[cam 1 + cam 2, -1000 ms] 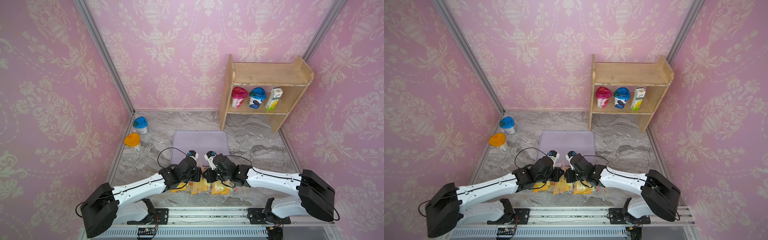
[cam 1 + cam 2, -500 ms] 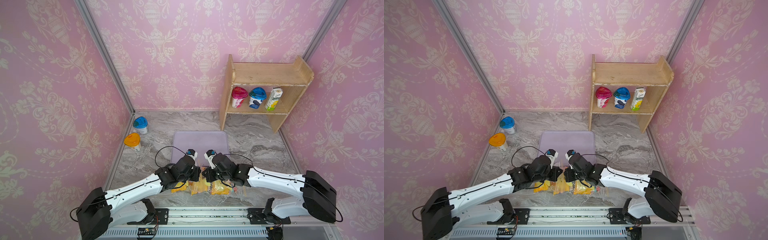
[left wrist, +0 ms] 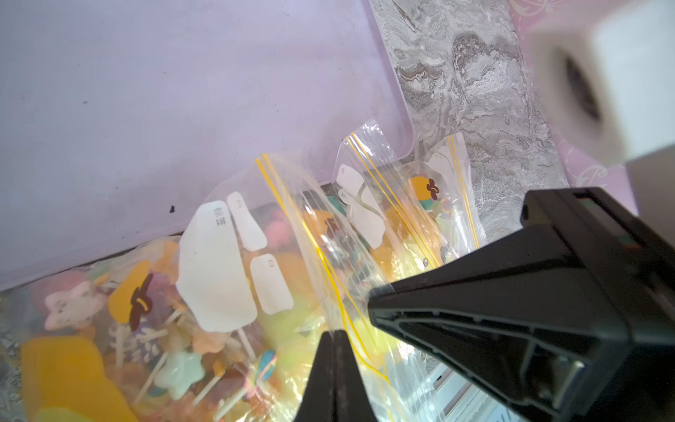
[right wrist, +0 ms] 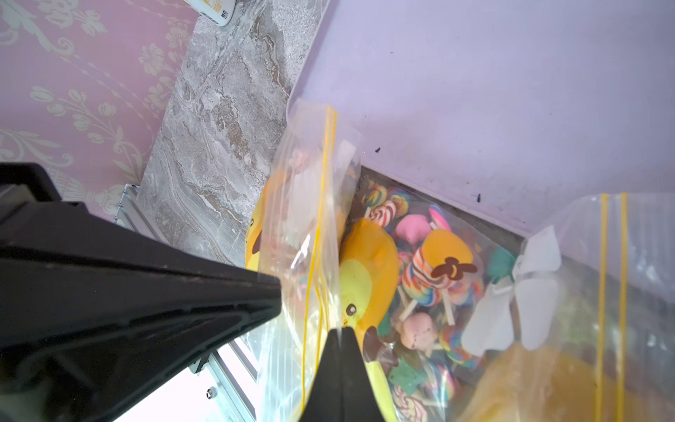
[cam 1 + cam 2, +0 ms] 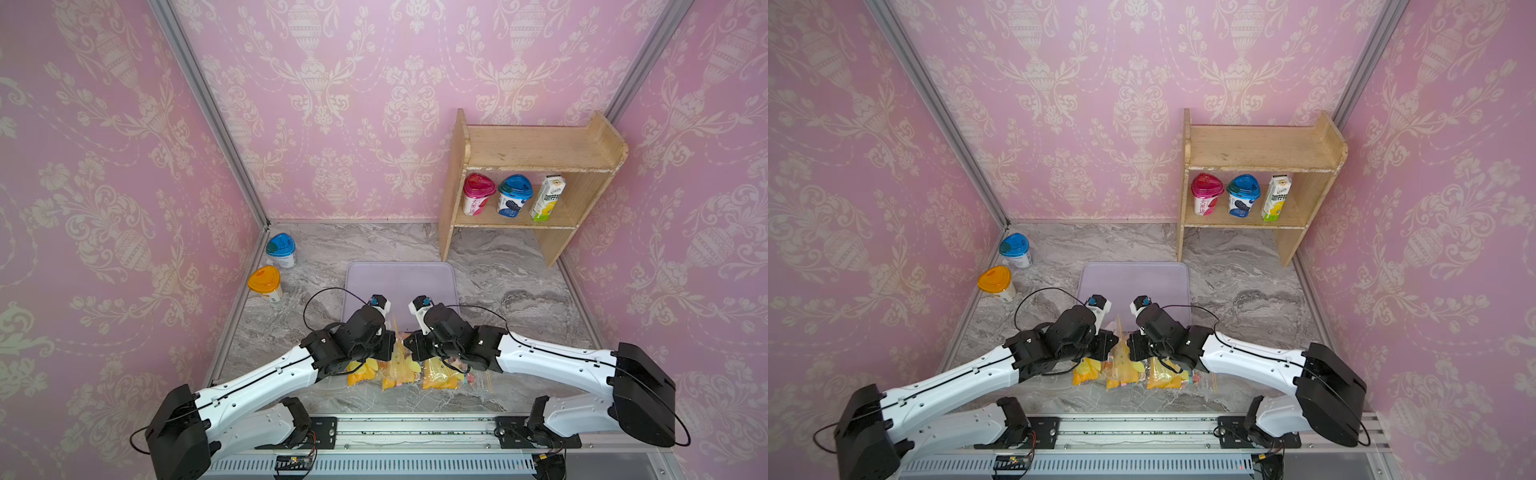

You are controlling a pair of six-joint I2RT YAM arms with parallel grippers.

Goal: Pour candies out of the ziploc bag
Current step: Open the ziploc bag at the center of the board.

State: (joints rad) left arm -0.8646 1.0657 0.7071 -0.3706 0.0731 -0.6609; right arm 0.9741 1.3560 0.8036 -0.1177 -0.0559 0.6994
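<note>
Three clear ziploc bags lie in a row at the table's front; the middle ziploc bag [image 5: 398, 365] [image 5: 1121, 365] stands with its yellow-striped top pulled up between my two grippers. Colourful candies [image 3: 175, 365] [image 4: 425, 288], lollipops on white sticks and flower shapes, fill the bags behind printed orange figures. My left gripper [image 5: 390, 345] [image 3: 335, 331] is shut on the thin plastic of that bag's top. Facing it, my right gripper [image 5: 409, 345] [image 4: 341, 329] is shut on the same top from the other side. The grippers almost touch.
A flat lilac tray [image 5: 401, 278] lies just behind the bags. A wooden shelf [image 5: 536, 162] with two cups and a carton stands at the back right. A blue-lidded cup [image 5: 281, 249] and an orange-lidded cup [image 5: 266, 283] stand by the left wall. A metal rail [image 5: 415, 428] borders the front.
Both grippers stay shut on the bag's top. The left arm has shifted a little, its gripper drawing slightly back toward the tray; the right arm has barely moved.
</note>
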